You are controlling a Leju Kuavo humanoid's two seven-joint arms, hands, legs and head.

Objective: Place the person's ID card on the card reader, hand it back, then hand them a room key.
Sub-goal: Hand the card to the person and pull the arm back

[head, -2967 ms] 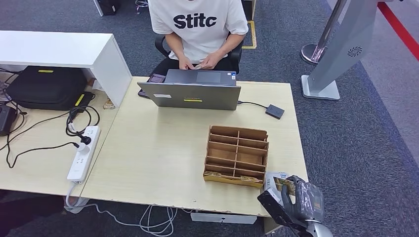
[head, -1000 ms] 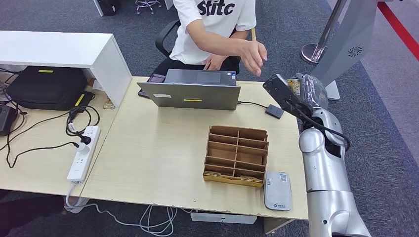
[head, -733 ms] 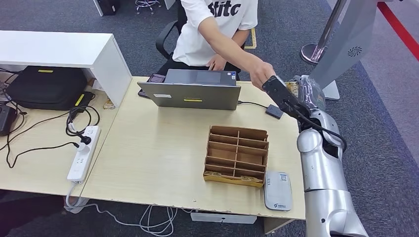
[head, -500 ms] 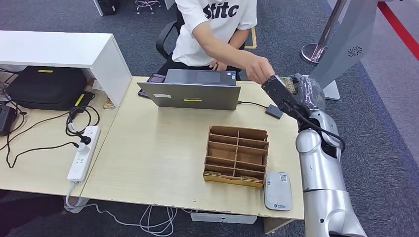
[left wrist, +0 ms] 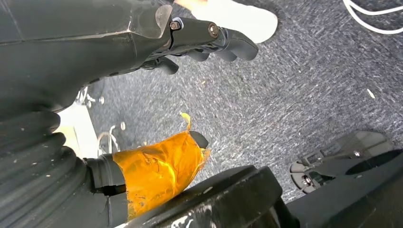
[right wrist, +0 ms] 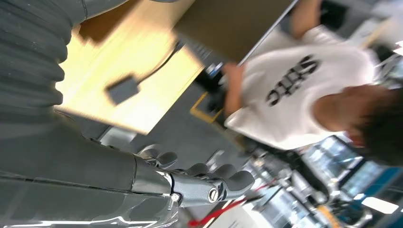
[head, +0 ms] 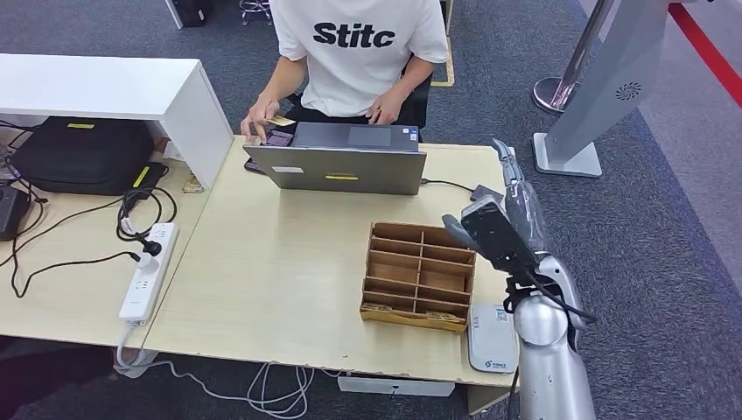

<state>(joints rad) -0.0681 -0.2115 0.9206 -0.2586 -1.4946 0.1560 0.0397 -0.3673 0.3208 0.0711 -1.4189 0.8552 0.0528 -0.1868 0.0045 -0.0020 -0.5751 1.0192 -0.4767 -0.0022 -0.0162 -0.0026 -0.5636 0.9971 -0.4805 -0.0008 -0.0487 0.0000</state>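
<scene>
Right hand (head: 518, 197) empty, fingers toward person (head: 354, 52)

A pale wood-grain table (head: 262, 289) is shown, carrying a brown cardboard organiser (head: 420, 276), a grey laptop (head: 337, 168) (yellow label on the lid) and a light grey card reader (head: 490, 339). A white T-shirt (head: 354, 48) with black lettering is worn by the person. The carpet (head: 647, 262) is dark blue-grey.
</scene>
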